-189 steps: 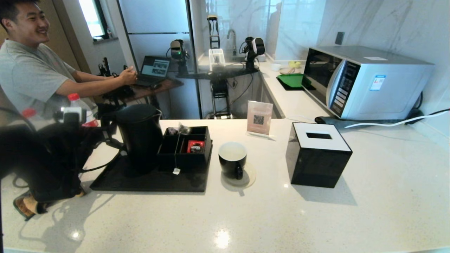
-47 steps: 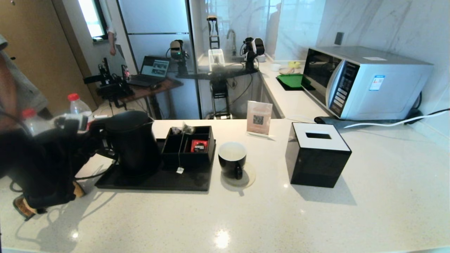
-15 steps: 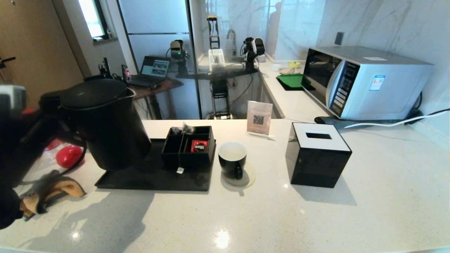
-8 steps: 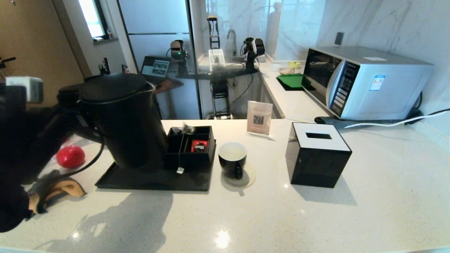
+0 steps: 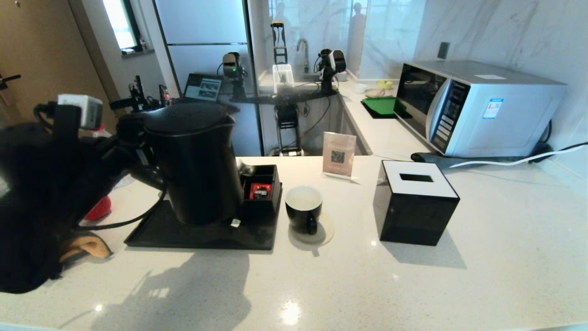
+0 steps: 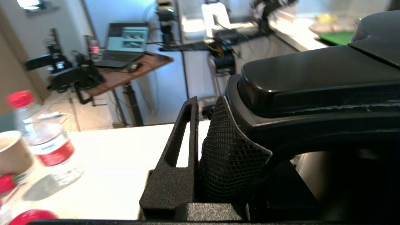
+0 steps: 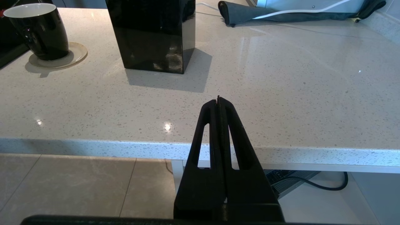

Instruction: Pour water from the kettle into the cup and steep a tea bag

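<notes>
The tall black kettle (image 5: 197, 161) hangs upright above the black tray (image 5: 202, 234), with my left gripper (image 5: 135, 158) shut on its loop handle (image 6: 312, 93). In the left wrist view one slotted finger (image 6: 182, 137) and its mesh pad press against that handle; the other finger is hidden behind it. The black cup (image 5: 304, 207), white inside, stands on a coaster just right of the tray, apart from the kettle. Of the tea bag only the small tag (image 5: 235, 223) shows clearly; the kettle hides the rest. My right gripper (image 7: 218, 101) is shut and empty, low off the counter's front edge.
An organizer box (image 5: 264, 193) with a red packet (image 5: 260, 191) sits on the tray. A black tissue box (image 5: 415, 202) stands right of the cup, a card stand (image 5: 339, 154) behind it, a microwave (image 5: 477, 105) at the back right. A water bottle (image 6: 43, 137) and paper cup (image 6: 12, 153) stand at the far left.
My left arm has carried the lifted kettle to the right, from the tray's left end to over its middle. The kettle now covers the organizer's left half. The right gripper has not moved.
</notes>
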### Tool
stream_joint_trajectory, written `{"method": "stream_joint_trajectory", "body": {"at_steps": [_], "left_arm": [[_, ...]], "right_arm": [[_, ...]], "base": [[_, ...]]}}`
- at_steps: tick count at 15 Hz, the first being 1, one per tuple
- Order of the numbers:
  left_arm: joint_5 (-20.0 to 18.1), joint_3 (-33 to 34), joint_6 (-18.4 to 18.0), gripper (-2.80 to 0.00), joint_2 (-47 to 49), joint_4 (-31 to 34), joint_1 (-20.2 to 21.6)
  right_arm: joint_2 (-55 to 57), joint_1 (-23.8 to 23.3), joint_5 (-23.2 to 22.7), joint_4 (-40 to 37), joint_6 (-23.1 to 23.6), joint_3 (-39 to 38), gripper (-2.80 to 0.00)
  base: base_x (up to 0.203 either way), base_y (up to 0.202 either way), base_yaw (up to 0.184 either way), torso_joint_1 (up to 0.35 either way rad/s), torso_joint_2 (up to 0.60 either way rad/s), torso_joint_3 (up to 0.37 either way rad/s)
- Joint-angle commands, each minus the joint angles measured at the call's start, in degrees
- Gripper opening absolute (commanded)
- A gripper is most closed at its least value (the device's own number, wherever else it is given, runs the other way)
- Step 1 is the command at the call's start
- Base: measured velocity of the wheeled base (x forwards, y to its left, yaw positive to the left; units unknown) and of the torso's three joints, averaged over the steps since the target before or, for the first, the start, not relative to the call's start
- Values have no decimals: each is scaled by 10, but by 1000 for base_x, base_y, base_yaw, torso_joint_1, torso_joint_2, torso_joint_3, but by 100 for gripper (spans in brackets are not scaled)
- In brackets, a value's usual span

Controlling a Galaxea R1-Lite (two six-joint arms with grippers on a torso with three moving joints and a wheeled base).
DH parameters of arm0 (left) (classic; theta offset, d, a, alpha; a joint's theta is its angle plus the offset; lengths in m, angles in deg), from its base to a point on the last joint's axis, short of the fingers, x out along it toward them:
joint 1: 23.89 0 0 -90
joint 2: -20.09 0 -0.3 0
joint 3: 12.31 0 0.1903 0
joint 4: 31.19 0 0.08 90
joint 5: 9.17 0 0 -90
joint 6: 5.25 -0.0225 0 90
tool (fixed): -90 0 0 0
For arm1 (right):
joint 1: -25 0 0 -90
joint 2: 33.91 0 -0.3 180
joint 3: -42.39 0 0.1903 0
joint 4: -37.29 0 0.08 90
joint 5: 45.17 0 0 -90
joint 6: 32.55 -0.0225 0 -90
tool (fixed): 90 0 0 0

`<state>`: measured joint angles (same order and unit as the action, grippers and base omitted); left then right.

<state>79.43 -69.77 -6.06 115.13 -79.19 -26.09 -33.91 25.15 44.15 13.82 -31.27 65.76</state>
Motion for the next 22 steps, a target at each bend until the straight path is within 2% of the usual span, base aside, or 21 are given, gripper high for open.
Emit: {"method": "stream_joint_trajectory", "body": {"at_steps": [1,4,8,15,22], "left_arm": [[1,-3,-14,-280,-1,7,-19],[5,-3,-40,-280,0,20,-41],[43,-2,-64,-280,8,28,-70],[43,-15,-118,-280,45,28,-80],[44,-31,-141,-280,68,30,-87]], "right_arm": [[0,0,0,0,0,0,-280],[0,0,0,0,0,0,-280],[0,0,0,0,0,0,-280],[0,0,0,0,0,0,-280],[0,0,0,0,0,0,-280]], "base": [[0,0,0,0,0,0],[0,0,0,0,0,0],[0,0,0,0,0,0],[0,0,0,0,0,0],[0,0,0,0,0,0]]}}
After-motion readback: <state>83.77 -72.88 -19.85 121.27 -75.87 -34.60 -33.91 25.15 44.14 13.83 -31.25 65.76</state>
